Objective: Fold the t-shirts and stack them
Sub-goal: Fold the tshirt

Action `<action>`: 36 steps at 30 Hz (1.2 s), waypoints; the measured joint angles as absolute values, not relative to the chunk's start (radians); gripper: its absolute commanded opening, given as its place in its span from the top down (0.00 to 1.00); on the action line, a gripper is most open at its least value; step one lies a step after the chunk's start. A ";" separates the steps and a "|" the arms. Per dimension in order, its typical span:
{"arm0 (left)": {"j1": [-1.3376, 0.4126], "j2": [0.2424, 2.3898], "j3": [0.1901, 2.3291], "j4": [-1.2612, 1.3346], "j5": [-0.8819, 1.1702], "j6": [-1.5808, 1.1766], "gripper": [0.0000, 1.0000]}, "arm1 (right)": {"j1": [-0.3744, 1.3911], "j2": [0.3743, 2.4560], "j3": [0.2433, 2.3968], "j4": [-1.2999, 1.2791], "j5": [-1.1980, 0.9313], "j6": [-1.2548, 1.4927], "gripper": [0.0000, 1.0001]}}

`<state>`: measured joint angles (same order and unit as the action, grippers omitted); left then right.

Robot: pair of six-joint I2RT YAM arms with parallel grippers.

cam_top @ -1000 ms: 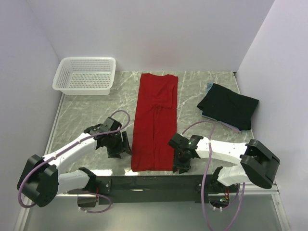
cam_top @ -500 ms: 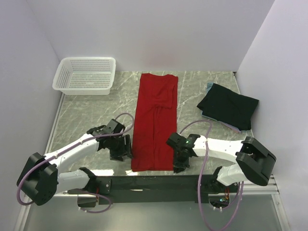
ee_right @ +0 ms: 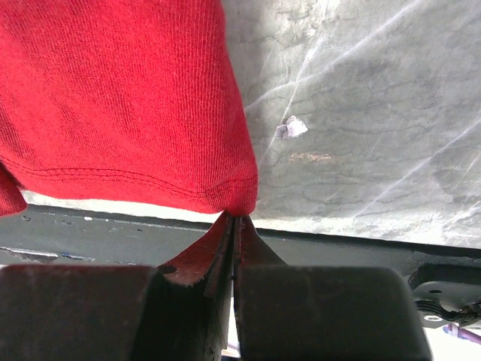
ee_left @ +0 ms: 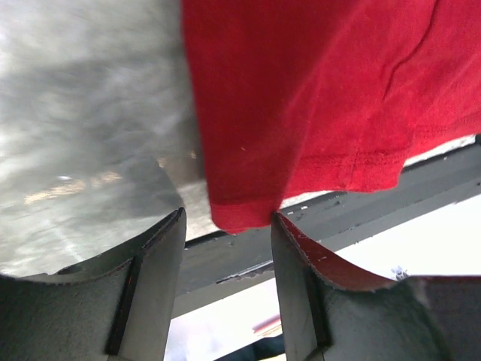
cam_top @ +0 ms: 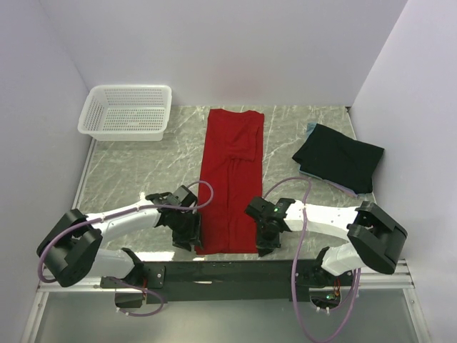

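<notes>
The red t-shirt (cam_top: 232,179) lies as a long narrow strip down the middle of the table. My left gripper (cam_top: 191,239) is open at its near left corner; in the left wrist view the gripper (ee_left: 228,218) has that corner of the red t-shirt (ee_left: 316,90) just between its fingertips. My right gripper (cam_top: 263,246) is at the near right corner; in the right wrist view the gripper (ee_right: 235,219) is shut, pinching the hem of the red t-shirt (ee_right: 120,98). The black t-shirt (cam_top: 339,157) lies folded at the right, on a light blue edge (cam_top: 312,127).
A white mesh basket (cam_top: 128,111) stands at the far left corner. The table's near edge and the dark base rail (cam_top: 228,270) run just on the near side of both grippers. White walls close in the left, back and right sides.
My left gripper has moved right, up to the red t-shirt's near left corner. My right gripper has shifted slightly left and stays at the near right corner.
</notes>
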<state>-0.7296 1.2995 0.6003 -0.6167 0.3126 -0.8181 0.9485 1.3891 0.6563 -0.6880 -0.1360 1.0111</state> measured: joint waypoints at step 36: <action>-0.785 1.221 0.796 -0.709 0.180 -0.869 1.00 | 0.890 1.328 0.858 -0.855 0.010 0.939 1.00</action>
<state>-0.7853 1.2213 0.7956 -0.7086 0.1802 -0.8692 0.8902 1.3277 0.8581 -0.8547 0.0105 0.9390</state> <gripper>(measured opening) 0.023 0.007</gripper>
